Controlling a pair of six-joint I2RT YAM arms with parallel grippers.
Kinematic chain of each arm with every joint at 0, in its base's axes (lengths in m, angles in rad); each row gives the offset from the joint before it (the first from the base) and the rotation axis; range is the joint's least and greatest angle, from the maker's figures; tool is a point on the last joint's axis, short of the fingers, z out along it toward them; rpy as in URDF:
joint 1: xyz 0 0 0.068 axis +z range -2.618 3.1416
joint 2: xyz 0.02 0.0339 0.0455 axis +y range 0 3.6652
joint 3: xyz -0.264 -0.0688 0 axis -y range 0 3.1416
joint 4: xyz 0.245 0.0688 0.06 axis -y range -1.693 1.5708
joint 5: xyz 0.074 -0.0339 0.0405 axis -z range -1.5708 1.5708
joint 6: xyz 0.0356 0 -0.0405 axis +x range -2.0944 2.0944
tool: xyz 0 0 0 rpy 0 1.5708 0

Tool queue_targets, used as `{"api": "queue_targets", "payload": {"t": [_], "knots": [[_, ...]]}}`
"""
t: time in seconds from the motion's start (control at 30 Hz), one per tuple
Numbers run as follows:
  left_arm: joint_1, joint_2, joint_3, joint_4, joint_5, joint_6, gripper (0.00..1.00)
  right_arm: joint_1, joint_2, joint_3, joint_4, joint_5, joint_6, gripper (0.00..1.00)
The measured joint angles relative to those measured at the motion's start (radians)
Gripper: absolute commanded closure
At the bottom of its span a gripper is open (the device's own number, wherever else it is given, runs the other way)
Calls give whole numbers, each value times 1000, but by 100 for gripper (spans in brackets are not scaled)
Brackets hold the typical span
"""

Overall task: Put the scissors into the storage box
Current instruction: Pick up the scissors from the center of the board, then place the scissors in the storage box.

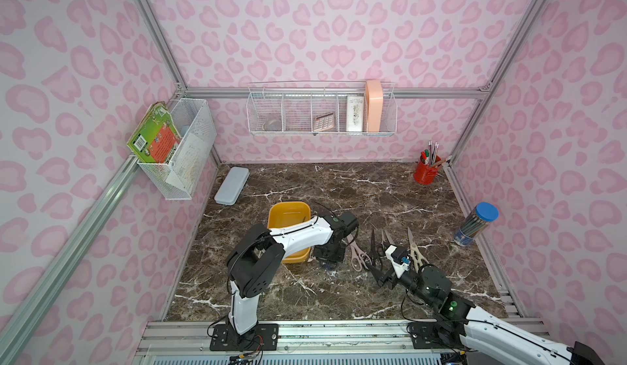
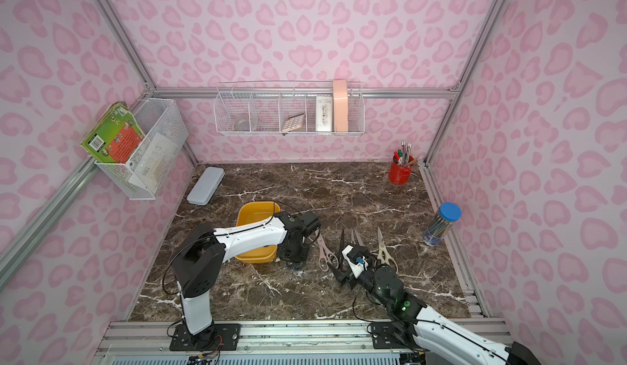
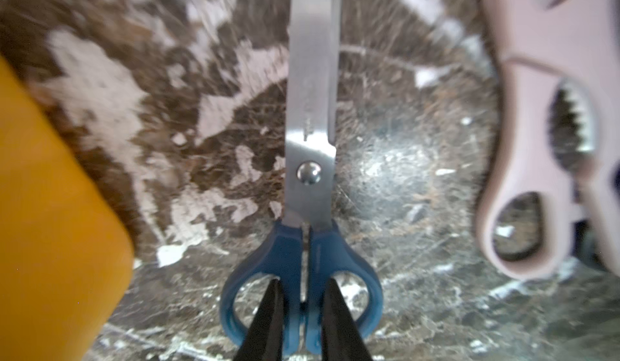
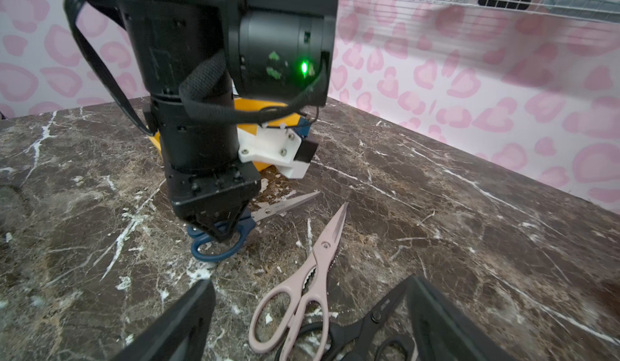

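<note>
The box [image 1: 288,204] stands just to the left of my left pincer [image 3: 303,285], near it but not touching. This pincer points down at the table [image 1: 339,193]. Its two fingers [image 3: 268,312] go into the two rings of the blue scissors [image 3: 308,173] and press together on the inner bars of the handle, so it is pinching the blue scissors. In the right wrist view these scissors lie flat on the table, outside the box, with the blades closed and pointing away from the pincer.

To the right of my left pincer, near but apart from the blue pair, lie the pink scissors [image 4: 315,268], closed and flat. Just right of them are the black scissors [image 4: 369,322], and the handles of these two pairs overlap.

My right pincer [image 1: 380,275] hangs over those handles. Its fingers are spread wide and it holds nothing.

To the right of this pincer, the cream scissors [image 1: 412,248] lie on the table, and my wrist partly covers their handle. All the scissors that I can see are on the table, not in the box.
</note>
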Motion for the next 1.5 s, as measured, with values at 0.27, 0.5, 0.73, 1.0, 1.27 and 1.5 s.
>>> {"api": "queue_targets", "payload": {"t": [0.27, 0.5, 0.73, 1.0, 1.27, 1.5], "knots": [[103, -175, 73, -112, -105, 51, 100, 0, -12, -2, 4, 13, 0, 8], [381, -250, -39, -145, -168, 153, 100, 0, -10, -2, 3, 18, 0, 8], [489, -185, -100, -121, -161, 234, 100, 0, -32, -3, 2, 24, 0, 8], [502, -79, -88, -71, -154, 257, 100, 0, -59, -3, 0, 25, 0, 8], [507, 4, -41, -40, -145, 257, 100, 0, -67, -3, -2, 25, 0, 8], [509, 27, -37, -34, -142, 257, 86, 0, -109, -3, -2, 32, 0, 7]]}}
